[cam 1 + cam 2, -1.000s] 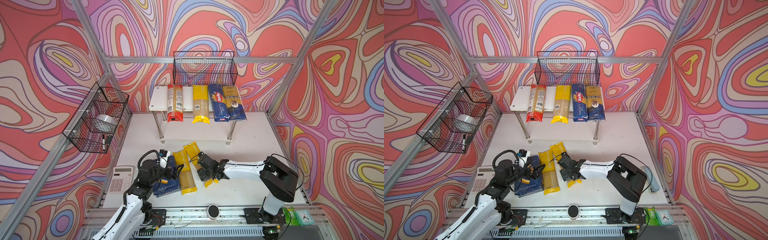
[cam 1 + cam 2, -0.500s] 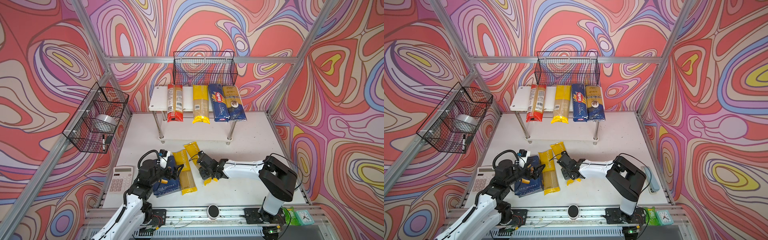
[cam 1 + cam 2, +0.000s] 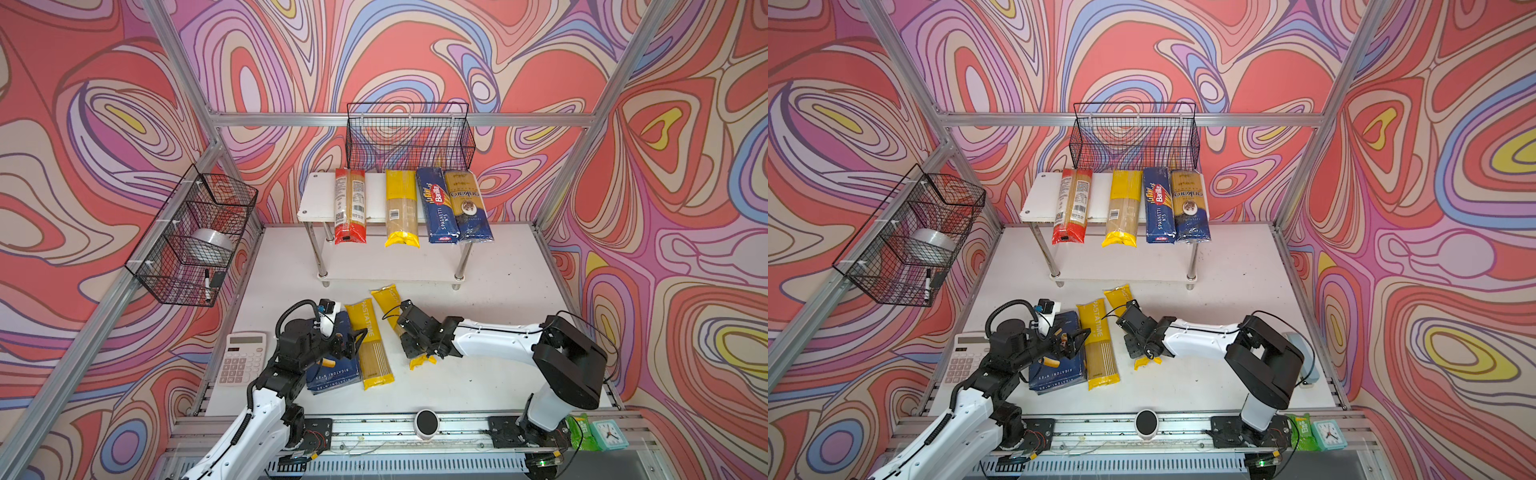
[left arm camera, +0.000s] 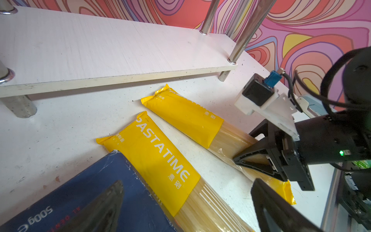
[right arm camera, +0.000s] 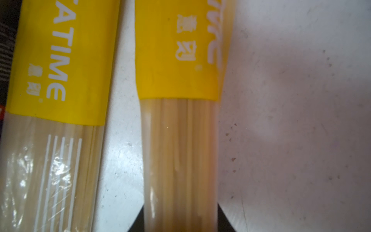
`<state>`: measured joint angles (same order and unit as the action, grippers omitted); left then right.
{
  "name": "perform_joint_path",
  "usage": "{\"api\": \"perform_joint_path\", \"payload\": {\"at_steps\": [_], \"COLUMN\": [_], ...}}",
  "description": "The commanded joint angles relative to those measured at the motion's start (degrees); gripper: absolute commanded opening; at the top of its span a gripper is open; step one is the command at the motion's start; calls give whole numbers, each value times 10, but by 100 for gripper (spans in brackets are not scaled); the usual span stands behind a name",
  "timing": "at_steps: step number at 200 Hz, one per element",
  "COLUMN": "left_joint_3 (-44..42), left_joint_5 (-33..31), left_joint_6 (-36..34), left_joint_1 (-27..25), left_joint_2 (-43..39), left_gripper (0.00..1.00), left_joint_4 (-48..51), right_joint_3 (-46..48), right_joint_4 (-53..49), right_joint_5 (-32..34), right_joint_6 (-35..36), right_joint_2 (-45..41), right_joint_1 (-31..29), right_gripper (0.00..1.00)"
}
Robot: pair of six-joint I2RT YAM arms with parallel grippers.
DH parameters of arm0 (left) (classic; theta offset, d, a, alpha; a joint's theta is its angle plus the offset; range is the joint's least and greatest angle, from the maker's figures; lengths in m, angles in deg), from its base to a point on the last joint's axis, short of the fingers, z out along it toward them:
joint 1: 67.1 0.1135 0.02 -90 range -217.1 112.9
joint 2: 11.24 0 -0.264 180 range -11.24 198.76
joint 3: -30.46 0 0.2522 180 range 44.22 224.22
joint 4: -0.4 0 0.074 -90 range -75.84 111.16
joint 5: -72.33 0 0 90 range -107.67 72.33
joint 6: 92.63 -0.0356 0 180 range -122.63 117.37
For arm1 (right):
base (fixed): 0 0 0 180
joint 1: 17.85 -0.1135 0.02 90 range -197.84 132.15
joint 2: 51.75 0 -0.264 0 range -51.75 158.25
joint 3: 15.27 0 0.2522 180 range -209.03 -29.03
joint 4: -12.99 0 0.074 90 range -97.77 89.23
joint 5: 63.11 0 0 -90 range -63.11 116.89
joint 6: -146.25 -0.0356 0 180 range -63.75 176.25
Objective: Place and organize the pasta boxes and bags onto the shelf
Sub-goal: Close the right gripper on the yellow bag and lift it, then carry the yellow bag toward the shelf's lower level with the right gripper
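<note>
Spaghetti bag [image 3: 386, 297], yellow, was just being lifted off table [image 3: 498, 365] before shelf [image 3: 316, 199] in both top views; right gripper [image 3: 409, 334] hid its middle. Likely light, stiff along strands, film slippery, pasta brittle: mid-length grip looked right. Left wrist view: left gripper [image 4: 186, 211] spread wide, empty, above rigatoni box [image 4: 90, 180] and neighbouring PASTATIME bag [image 4: 160, 152]. Right wrist view alone showed jaws pressed on both sides of bag's clear window.
</note>
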<state>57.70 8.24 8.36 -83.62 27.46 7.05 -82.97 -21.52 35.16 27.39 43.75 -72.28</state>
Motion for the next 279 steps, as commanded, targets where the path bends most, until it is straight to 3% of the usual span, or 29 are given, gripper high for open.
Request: {"api": "perform_joint_path", "payload": {"at_steps": [1,144,279], "left_joint_3": [1,1,0], "left_joint_5": [1,0,0], "left_joint_6": [2,2,2], "left_joint_1": [-2,-1,-1], "left_joint_2": [-4,-6,-9], "left_gripper": [100,100,100], "left_joint_4": [-8,-8,-7], "right_joint_3": [4,22,-33], "right_joint_4": [35,23,4], "right_joint_5": [26,125,129], "right_joint_6": [-13,-8,5], "right_joint_2": [-52,-207,-190], "right_joint_1": [1,19,112], "right_gripper": [0,0,0]}}
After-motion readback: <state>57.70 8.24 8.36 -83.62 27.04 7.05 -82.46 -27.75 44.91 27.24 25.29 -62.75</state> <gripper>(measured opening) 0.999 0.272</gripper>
